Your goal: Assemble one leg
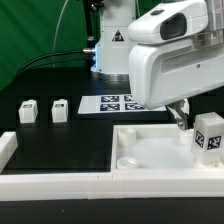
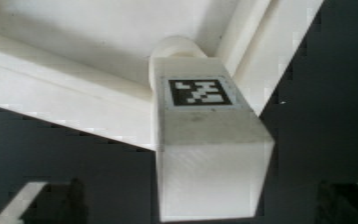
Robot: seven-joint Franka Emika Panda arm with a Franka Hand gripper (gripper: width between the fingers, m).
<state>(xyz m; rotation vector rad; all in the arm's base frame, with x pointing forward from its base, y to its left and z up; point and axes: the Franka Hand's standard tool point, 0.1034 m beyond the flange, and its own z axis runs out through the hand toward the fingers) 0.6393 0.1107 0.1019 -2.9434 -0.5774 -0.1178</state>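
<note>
The leg [image 2: 204,120], a white square post with a black-and-white tag, runs from between my fingers to a round corner socket of the white tray [image 2: 69,70]. In the exterior view the leg [image 1: 208,135] stands slightly tilted at the tray's [image 1: 150,150] near corner on the exterior view's right. My gripper [image 2: 201,205] is open: a dark fingertip [image 2: 37,200] shows on each side, with a gap to the leg. In the exterior view, only one finger [image 1: 182,118] shows beside the leg.
Two more small white legs [image 1: 28,110] [image 1: 60,109] stand on the black table at the exterior view's left. The marker board [image 1: 113,103] lies behind the tray. The arm's white body [image 1: 170,55] fills the upper part on the exterior view's right. A white rail [image 1: 60,182] runs along the front.
</note>
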